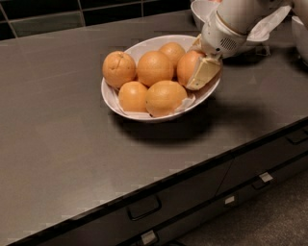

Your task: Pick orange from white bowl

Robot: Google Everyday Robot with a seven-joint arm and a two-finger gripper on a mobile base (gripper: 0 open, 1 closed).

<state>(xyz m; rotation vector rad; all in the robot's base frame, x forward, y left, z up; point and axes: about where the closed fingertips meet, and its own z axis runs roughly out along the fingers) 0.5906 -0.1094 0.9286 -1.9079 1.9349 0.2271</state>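
The white bowl (109,94) stands on the dark counter, lined with white paper and holding several oranges. The orange (186,66) at the bowl's right side is round and deep orange. My gripper (199,67) reaches down from the upper right, at the bowl's right rim. It sits right against that orange's right side, and its cream-coloured part covers the fruit's edge. The orange rests in the bowl among the others. A paler orange (118,68) with a dimple sits at the left.
A second white bowl (201,10) stands behind the gripper with white paper (269,24) beside it. Another white dish (301,34) is at the right edge. The counter's front edge runs diagonally, with drawers and handles (143,207) below. Dark tiles line the back.
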